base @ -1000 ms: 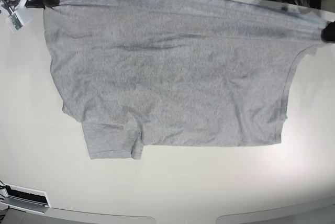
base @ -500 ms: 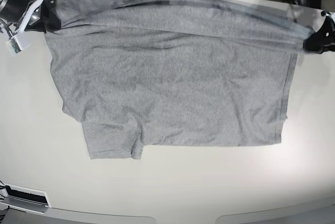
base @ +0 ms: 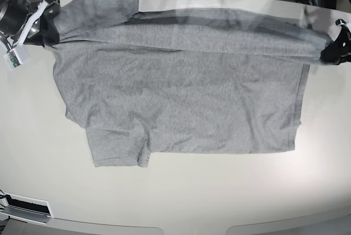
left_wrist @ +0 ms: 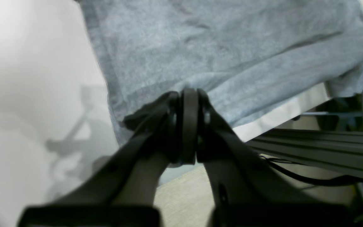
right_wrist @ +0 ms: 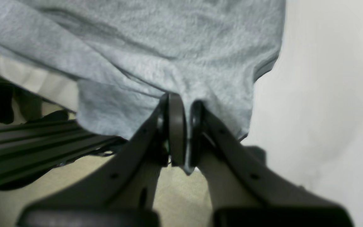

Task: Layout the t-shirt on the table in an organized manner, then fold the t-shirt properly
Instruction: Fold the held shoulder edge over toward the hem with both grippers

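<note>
Over at the far-left corner of the t-shirt (base: 181,92), the right gripper (base: 48,23) is pinching the cloth, jaws pressed together on it. The grey shirt is lying spread across the white table (base: 181,196), its far edge lifted. At the shirt's far-right corner, the left gripper (base: 329,54) is clamping fabric too.

Surface: the table (base: 181,191), glossy off-white, is carrying a single garment.
Near edge: it is curving round along the bottom of the base view.
Lying on it: the t-shirt (base: 186,103), heather-grey, is spreading flat across the middle.
Sleeve: one short sleeve is lying at the near left.
Far edge: the shirt's far strip is lifting off the surface.
</note>
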Controlling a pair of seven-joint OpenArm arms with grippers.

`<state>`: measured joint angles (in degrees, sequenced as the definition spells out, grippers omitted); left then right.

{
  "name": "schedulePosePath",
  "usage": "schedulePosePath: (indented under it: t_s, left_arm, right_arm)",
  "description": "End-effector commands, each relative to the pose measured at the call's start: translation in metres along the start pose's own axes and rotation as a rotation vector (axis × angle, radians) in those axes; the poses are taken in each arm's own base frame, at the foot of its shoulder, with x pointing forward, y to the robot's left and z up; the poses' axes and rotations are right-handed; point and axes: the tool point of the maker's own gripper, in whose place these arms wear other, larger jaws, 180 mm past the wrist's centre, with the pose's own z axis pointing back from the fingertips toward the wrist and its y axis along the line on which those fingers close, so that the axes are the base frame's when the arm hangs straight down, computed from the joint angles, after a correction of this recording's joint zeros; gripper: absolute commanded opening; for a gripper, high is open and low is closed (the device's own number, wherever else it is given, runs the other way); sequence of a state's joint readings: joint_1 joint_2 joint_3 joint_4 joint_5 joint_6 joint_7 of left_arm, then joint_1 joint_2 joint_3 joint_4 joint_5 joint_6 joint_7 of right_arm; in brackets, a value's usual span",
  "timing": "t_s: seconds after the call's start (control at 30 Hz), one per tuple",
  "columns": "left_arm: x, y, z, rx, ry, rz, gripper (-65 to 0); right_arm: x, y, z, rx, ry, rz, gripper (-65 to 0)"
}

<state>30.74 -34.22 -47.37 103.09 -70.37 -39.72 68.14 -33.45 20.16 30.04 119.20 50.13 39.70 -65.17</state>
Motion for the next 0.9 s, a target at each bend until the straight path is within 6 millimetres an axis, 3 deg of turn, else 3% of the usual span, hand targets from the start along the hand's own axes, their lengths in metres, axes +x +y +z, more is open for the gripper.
schedulePosePath:
  t_s: [0.0, 0.1, 0.3, 0.63, 0.87]
  left_arm:
    - [0.016, -0.002, 0.007, -0.017, -0.040, -0.024, -65.0]
    - [0.014, -0.011, 0.011, -0.074, -0.028, -0.003, -65.0]
    - [-0.017, -0.024, 0.021, -0.129, 0.087, 0.045, -65.0]
    - [-0.025, -0.001, 0.059, -0.009, 0.130, 0.050, -65.0]
    - [-0.038, -0.004, 0.063, -0.012, 0.169, 0.071, -65.0]
  right_arm:
    - [0.007, 0.001, 0.004, 0.008, -0.022, 0.019, -65.0]
    - [0.001, 0.008, 0.004, 0.046, 0.005, 0.004, -65.0]
    - [-0.022, 0.027, 0.009, 0.131, 0.085, -0.031, -65.0]
    - [-0.044, 0.028, 0.026, 0.130, 0.204, 0.028, -65.0]
    - [-0.041, 0.044, 0.030, 0.217, 0.206, 0.025, -65.0]
